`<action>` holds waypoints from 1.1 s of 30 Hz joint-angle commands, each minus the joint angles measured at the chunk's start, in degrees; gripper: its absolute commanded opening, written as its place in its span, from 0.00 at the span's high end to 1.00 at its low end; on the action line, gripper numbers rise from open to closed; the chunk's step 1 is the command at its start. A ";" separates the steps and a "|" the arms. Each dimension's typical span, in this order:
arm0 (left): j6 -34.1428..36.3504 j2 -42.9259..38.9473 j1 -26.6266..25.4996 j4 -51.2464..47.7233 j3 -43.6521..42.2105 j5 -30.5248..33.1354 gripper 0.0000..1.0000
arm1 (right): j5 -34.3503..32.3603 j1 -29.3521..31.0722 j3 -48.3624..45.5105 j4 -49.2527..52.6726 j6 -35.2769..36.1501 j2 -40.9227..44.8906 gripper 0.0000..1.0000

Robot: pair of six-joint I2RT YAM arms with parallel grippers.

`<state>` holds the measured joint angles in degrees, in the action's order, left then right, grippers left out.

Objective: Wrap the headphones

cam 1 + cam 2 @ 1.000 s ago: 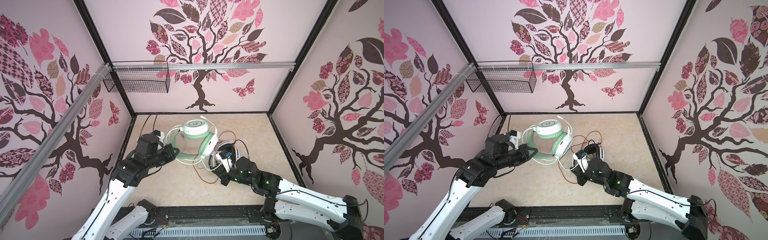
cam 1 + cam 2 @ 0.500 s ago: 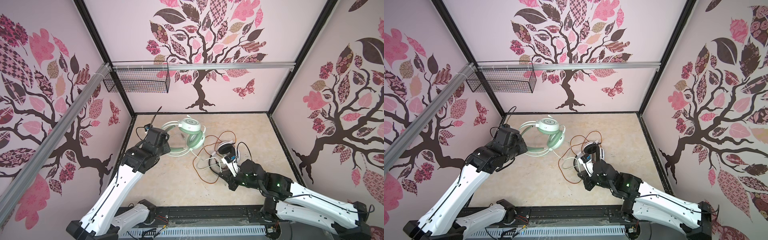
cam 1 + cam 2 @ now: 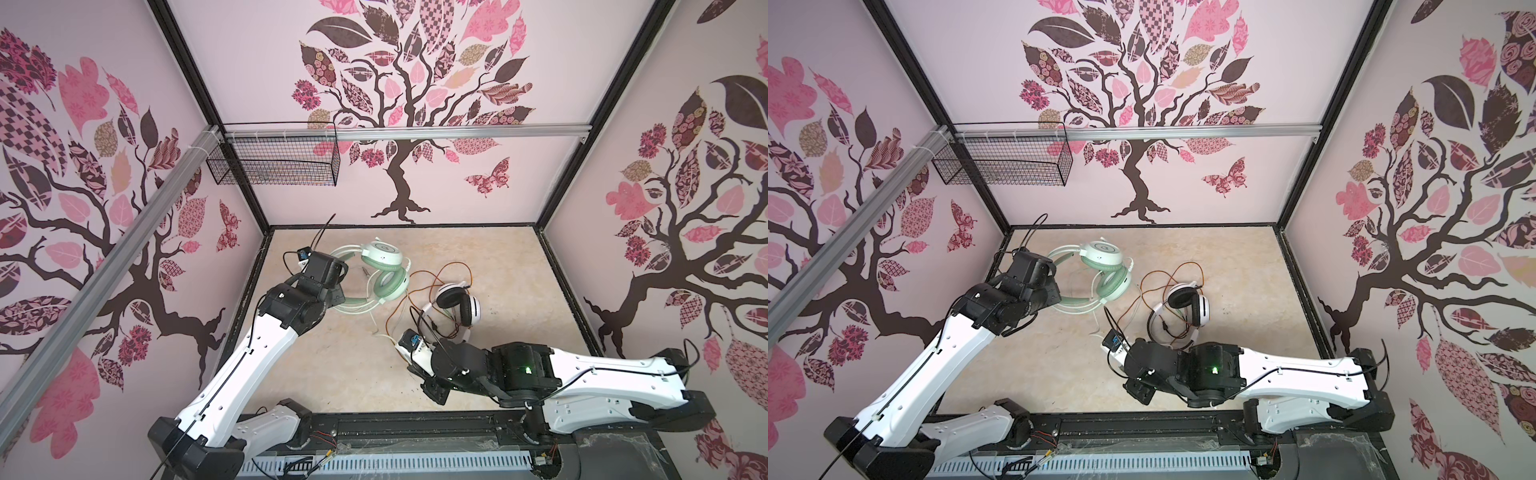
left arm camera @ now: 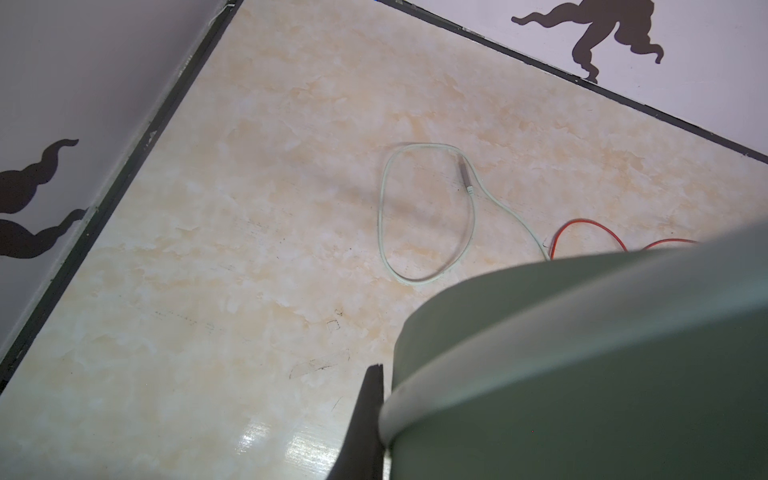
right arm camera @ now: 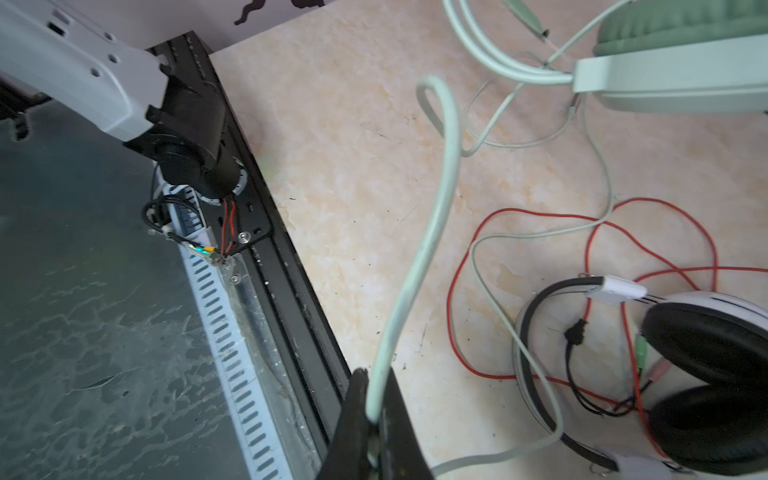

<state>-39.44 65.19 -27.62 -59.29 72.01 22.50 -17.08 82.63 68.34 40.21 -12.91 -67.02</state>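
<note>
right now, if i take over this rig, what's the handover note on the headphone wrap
Left pincer: shut on the mint-green headset, at its headband.
Right pincer: shut on the pale green cable.
The white and black headset lies on the table, with its orange-red cable loose and crossing the green one.
Done: grips only.
Left: wrap both cables.

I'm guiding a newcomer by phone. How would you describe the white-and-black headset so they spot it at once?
On the beige marbled tabletop, one headset lies mid-table; another is held up in the left gripper. Take the one on the right in both top views: white headset with black ear pads and orange-red cable, not its mint-green neighbour.
</note>
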 commanded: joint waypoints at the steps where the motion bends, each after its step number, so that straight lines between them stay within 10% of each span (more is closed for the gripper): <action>1: -0.90 -2.37 0.11 3.19 0.39 -0.46 1.00 | -6.62 -0.06 6.71 4.20 2.23 -0.72 1.00; 13: 6.66 -0.15 0.15 -3.55 -4.90 5.75 1.00 | -14.40 -0.06 23.35 12.85 10.82 -6.10 1.00; 25: 18.63 -3.49 -0.17 -1.54 -9.07 -15.48 1.00 | -25.92 -0.18 25.04 9.65 21.86 -10.55 1.00; 33: 18.10 -4.22 -4.99 -2.92 -9.82 -15.69 1.00 | -25.49 -1.84 28.68 3.43 30.75 -12.14 1.00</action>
<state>-20.91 62.46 -31.20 -64.95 62.85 9.98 -41.80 81.58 93.80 47.35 13.56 -78.28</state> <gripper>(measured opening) 0.065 0.063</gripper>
